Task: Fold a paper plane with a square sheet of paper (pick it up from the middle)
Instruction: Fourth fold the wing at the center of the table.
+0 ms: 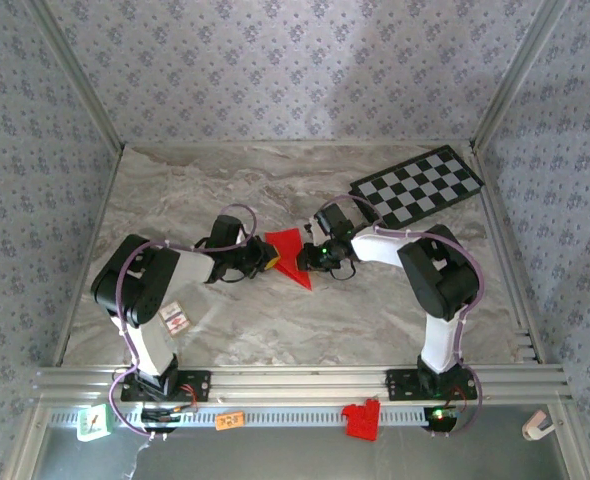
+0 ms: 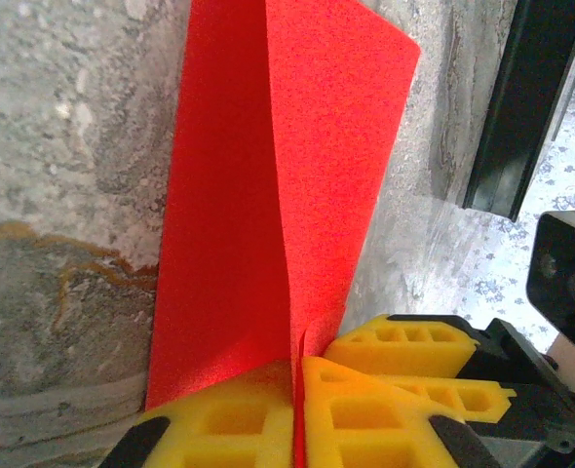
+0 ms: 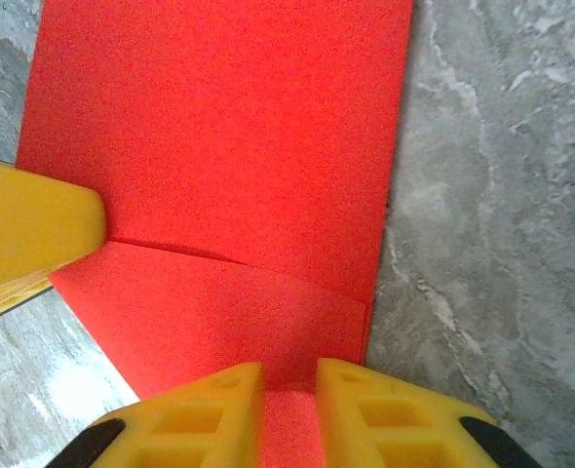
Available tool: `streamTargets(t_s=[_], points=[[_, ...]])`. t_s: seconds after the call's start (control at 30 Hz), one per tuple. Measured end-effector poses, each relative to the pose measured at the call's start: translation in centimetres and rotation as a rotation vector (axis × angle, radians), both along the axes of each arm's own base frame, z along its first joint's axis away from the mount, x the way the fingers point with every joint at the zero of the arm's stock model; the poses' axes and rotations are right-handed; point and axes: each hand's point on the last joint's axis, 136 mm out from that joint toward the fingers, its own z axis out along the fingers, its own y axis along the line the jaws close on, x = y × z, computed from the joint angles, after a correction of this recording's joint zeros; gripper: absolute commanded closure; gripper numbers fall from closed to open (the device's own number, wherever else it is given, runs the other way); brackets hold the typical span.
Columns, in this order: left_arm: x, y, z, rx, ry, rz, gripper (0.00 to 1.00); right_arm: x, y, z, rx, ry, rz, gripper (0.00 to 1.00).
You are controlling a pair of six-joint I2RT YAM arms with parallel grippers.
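Observation:
The red paper (image 1: 291, 252) lies mid-table as a folded pointed shape between both grippers. In the left wrist view the paper (image 2: 268, 195) stands up along a centre crease, and my left gripper (image 2: 297, 409) is shut on its near edge. From above, the left gripper (image 1: 268, 258) is at the paper's left side and my right gripper (image 1: 310, 257) at its right. In the right wrist view the paper (image 3: 229, 146) lies flat with a folded flap. The right gripper (image 3: 289, 409) has a narrow gap between its yellow fingers, red paper showing in it. One left finger (image 3: 34, 234) touches the paper's left edge.
A black-and-white checkered board (image 1: 417, 186) lies at the back right. A small red plastic bracket (image 1: 363, 418) sits on the front rail. A small card (image 1: 175, 318) lies by the left arm. Patterned walls enclose the marbled table (image 1: 225, 330).

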Motion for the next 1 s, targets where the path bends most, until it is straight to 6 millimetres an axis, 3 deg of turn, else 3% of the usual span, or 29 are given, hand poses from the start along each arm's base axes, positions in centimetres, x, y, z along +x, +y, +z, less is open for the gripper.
streamTargets(t_s=[0.2, 0.33, 0.53, 0.73, 1.0], points=[[-0.2, 0.1, -0.3, 0.011, 0.009, -0.003, 0.94, 0.3, -0.3, 0.9, -0.013, -0.043, 0.004, 0.72], [-0.6, 0.4, -0.8, 0.031, 0.03, -0.005, 0.95, 1.1, -0.6, 3.2, -0.013, -0.125, -0.002, 0.68], [-1.0, 0.9, -1.5, 0.07, 0.065, 0.007, 0.95, 1.2, -2.0, 6.2, -0.038, -0.267, -0.02, 0.55], [-0.5, 1.3, -0.9, 0.12, 0.078, 0.026, 0.95, -0.1, -2.6, 6.0, -0.121, -0.348, 0.0, 0.49], [-0.4, 1.0, -0.5, 0.2, 0.121, 0.029, 0.95, -2.3, -0.7, 5.5, -0.216, -0.443, 0.109, 0.52]])
